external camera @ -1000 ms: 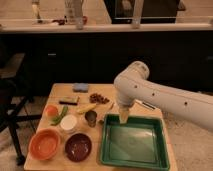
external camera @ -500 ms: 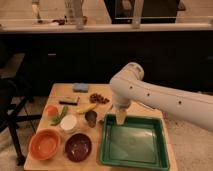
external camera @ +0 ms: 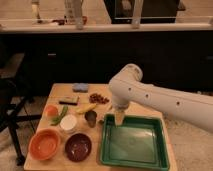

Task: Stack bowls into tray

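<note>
The orange bowl (external camera: 44,144) sits at the table's front left corner. The dark maroon bowl (external camera: 78,146) sits just right of it. Both are empty and apart from each other. The green tray (external camera: 134,145) lies at the front right, with nothing in it. My gripper (external camera: 118,119) hangs from the white arm over the tray's far left rim, pointing down, well right of both bowls. It holds nothing that I can see.
A small dark metal cup (external camera: 91,117) stands just left of the gripper. A white cup (external camera: 68,123), green pods (external camera: 59,115), a banana (external camera: 85,108), an orange fruit (external camera: 51,110), nuts (external camera: 98,98) and a blue sponge (external camera: 80,87) lie on the wooden table (external camera: 62,91). A dark counter stands behind.
The arm has shifted slightly left. The gripper has barely moved and is still over the tray's far left rim. The bowls have not moved.
</note>
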`<state>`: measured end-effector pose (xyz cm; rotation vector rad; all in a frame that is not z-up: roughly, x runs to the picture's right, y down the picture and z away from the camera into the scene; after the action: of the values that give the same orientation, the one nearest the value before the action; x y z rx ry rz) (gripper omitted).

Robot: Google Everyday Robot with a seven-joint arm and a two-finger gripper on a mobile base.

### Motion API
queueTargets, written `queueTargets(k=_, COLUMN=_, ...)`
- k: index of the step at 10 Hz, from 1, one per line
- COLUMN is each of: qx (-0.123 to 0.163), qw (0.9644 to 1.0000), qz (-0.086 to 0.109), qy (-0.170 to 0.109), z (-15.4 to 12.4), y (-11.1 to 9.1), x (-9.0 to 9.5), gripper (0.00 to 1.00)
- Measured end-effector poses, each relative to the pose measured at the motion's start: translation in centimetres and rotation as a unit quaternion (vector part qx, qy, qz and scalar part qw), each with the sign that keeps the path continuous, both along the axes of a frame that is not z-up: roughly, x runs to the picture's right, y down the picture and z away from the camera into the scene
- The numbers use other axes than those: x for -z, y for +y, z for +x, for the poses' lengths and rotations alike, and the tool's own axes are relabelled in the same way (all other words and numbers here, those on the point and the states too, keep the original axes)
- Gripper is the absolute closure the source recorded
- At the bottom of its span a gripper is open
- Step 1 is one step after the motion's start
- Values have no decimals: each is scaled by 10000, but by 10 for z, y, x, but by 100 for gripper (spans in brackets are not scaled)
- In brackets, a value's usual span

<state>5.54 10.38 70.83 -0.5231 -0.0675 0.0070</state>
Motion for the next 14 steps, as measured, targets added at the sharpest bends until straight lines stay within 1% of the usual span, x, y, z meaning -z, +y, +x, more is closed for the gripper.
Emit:
queueTargets(k=4, qx=-66, qw=9997, qz=86, qy=-221, z=-67, y=-3, x=0, gripper=20)
queueTargets(k=6, qx=-34, qw=9990, qz=150, qy=-413, z=-106, y=-6, x=6, gripper=20)
queueTargets(k=8, qx=25, qw=9981, qz=163, qy=-595, z=-142, y=-7, x=9, gripper=20)
queueTargets(k=10, qx=49, qw=9970, qz=103, qy=-769, z=-173, y=-6, x=8, gripper=20)
queueTargets(k=11, qx=70, qw=9960, qz=36, qy=-888, z=-192, y=-5, x=6, gripper=20)
queueTargets(k=13, qx=102, qw=9947, qz=-67, qy=-1023, z=-216, y=-4, x=3, gripper=20)
queueTargets(k=14, qx=126, qw=9937, qz=-148, qy=-1107, z=-232, y=-2, x=1, gripper=20)
